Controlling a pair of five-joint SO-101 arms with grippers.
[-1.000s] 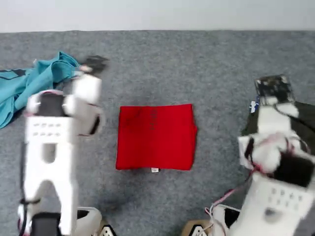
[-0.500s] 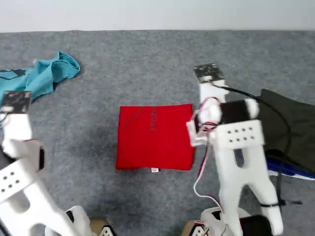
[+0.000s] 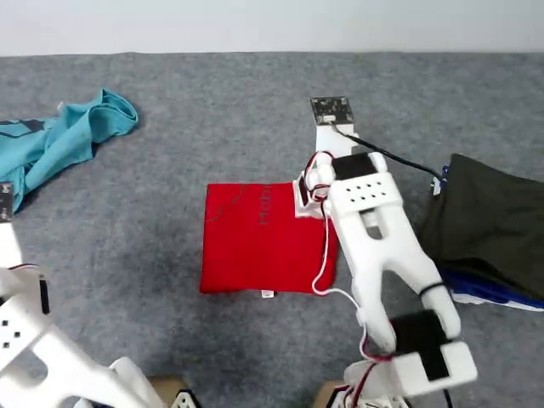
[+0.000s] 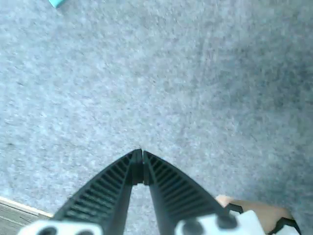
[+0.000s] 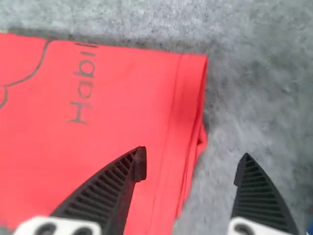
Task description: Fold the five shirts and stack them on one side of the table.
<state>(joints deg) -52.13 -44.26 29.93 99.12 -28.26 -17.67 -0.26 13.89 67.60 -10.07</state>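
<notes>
From above I count five shirts. One folded red shirt (image 3: 268, 238) lies mid-table with a white tag (image 3: 267, 294) at its near hem. One crumpled teal shirt (image 3: 64, 140) is at the far left edge, and one dark shirt (image 3: 489, 229) lies on one blue and one white shirt (image 3: 476, 287) at the right edge. Bare grey table (image 3: 212, 110) separates them. My left gripper (image 4: 138, 154) hangs pressed together over bare table. My right gripper (image 5: 191, 154) stands spread across the red shirt's folded edge, near dark lettering (image 5: 83, 83).

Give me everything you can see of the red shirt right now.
The red shirt lies flat in the middle of the grey table, folded into a neat near-square of soft-looking cloth. Dark line print shows on top, and a small white tag pokes out at the near edge. Its layered side edge lies under the open right claw; I cannot tell whether they touch.
</notes>
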